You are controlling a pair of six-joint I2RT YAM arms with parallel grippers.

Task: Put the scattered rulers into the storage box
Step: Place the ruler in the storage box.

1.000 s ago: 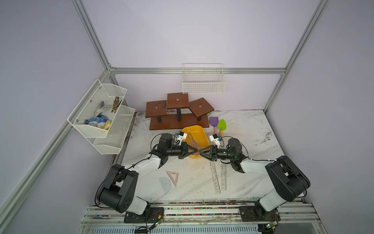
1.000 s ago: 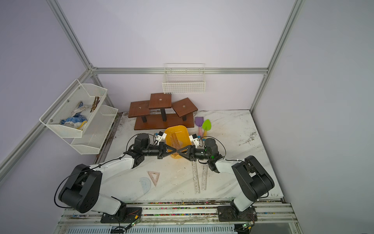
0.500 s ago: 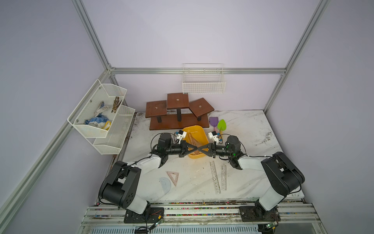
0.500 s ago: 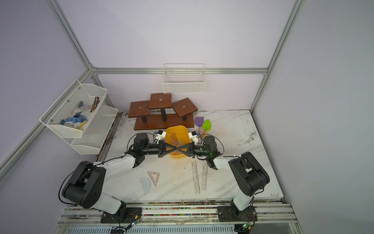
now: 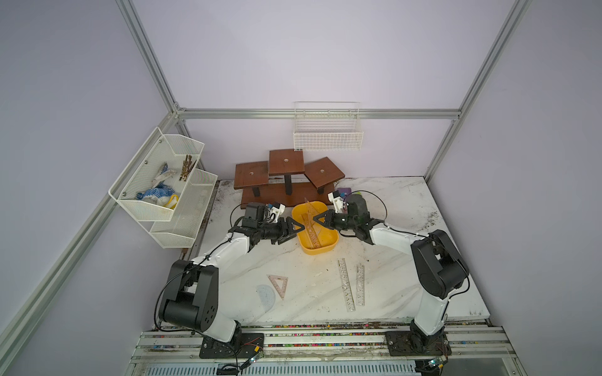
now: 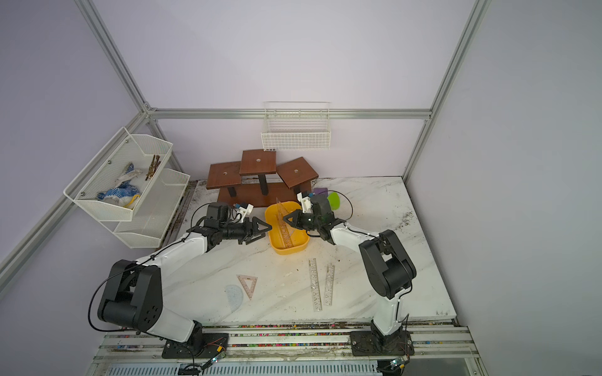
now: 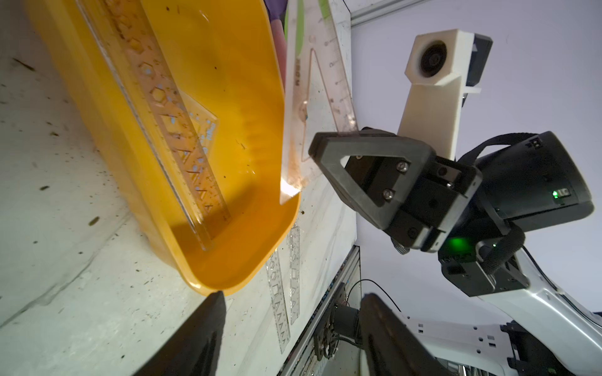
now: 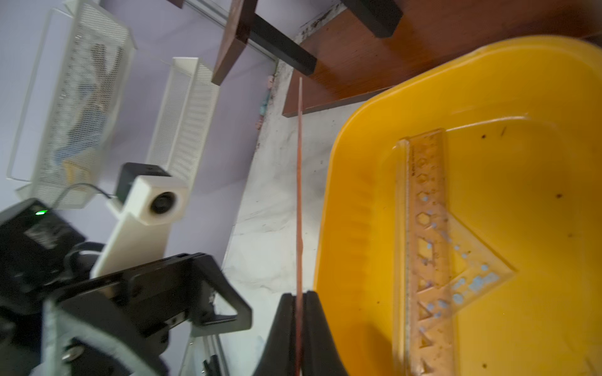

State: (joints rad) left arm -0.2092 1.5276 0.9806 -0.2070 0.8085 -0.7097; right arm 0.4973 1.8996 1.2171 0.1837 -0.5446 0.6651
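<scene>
The yellow storage box [image 5: 318, 252] [image 6: 290, 251] stands mid-table with a long pinkish ruler [image 7: 169, 123] [image 8: 426, 244] and a small set square [image 8: 472, 260] lying in it. My right gripper [image 5: 317, 220] [image 8: 299, 309] is shut on a pinkish set square [image 5: 311, 208] [image 7: 312, 81] [image 8: 299, 195], held upright over the box's left rim. My left gripper [image 5: 298, 231] [image 7: 293, 312] is open and empty just left of the box. Near the front lie two clear rulers [image 5: 346, 283] [image 5: 360, 283], a set square [image 5: 278, 285] and a bluish protractor [image 5: 265, 298].
A brown tiered stand [image 5: 286, 175] sits right behind the box. A white wire basket [image 5: 327, 136] hangs on the back wall. White mesh shelves [image 5: 166, 185] hang at the left. A purple shovel [image 6: 321, 191] and a green shovel [image 6: 334, 200] lie behind my right wrist.
My right gripper closed on the set square that the left was holding. The left gripper then opened and drew back to the left, clear of it.
</scene>
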